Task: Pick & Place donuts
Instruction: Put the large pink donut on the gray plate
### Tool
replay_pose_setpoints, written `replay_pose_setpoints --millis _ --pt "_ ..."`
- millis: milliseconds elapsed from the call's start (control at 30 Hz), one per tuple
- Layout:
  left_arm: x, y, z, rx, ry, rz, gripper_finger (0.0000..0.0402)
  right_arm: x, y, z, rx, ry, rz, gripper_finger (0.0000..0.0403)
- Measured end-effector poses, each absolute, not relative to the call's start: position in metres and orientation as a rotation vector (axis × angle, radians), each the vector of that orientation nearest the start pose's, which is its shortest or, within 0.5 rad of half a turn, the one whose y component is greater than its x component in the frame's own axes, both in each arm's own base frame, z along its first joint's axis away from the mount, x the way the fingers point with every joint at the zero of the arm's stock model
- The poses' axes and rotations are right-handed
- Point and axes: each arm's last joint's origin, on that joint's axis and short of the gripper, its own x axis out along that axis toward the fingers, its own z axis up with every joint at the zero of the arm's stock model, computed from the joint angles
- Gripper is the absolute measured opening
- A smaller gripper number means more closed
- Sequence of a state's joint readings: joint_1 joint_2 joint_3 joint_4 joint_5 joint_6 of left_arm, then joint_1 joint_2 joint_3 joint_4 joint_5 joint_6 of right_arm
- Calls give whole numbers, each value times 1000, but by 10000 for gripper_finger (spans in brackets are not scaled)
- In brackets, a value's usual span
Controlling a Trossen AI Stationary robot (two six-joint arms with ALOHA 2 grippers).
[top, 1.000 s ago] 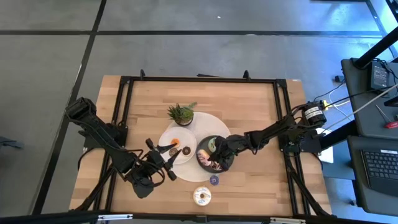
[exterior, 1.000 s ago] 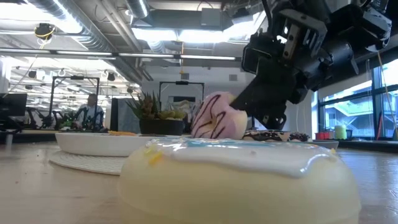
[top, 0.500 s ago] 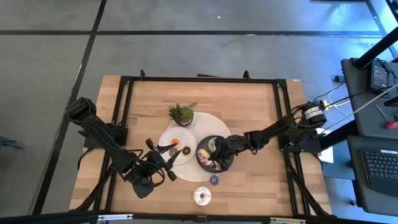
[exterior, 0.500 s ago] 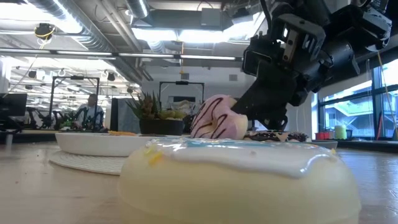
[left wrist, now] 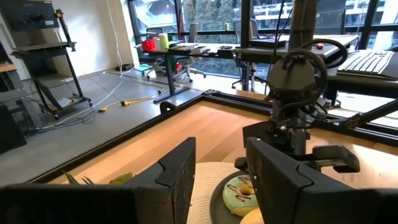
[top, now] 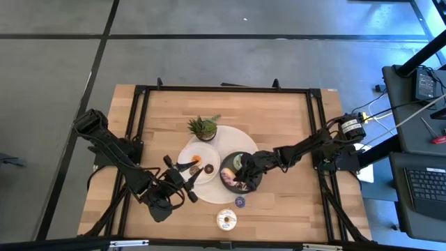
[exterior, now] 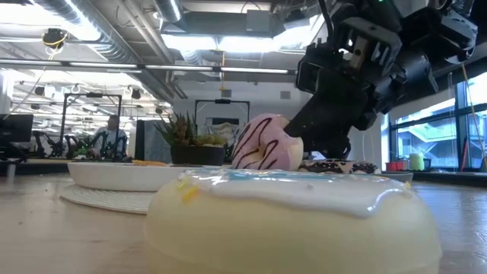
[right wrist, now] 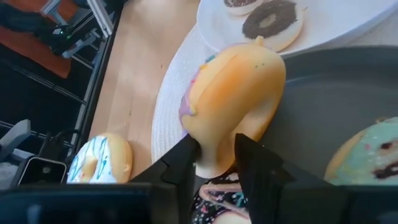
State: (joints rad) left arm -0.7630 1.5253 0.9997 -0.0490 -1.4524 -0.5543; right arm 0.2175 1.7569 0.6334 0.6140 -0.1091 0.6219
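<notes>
Right gripper (right wrist: 214, 163): reaches in low over the dark grey plate (top: 252, 183); jaws on either side of the pink donut (exterior: 265, 144), standing on edge.
Left gripper (top: 187, 169): by the white plate (top: 209, 174); jaws apart, empty.
White donut (top: 226, 219): on desk (top: 279, 125).

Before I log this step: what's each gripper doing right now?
Left gripper: open, holding nothing, near the white plate.
Right gripper: over the dark plate, fingers around the pink donut; grip or release cannot be told.
</notes>
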Motion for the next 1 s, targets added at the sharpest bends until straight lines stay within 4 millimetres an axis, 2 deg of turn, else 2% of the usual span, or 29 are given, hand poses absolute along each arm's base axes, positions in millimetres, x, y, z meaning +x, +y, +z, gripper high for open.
replay_pose_setpoints --millis 300,600,1000 --pt "244 -194 257 -10 76 693 137 306 61 120 599 619 157 124" --pt "244 -193 257 -10 77 693 139 308 60 124 573 605 166 124" --pt "244 -193 257 -10 77 693 136 322 63 133 505 738 130 124"
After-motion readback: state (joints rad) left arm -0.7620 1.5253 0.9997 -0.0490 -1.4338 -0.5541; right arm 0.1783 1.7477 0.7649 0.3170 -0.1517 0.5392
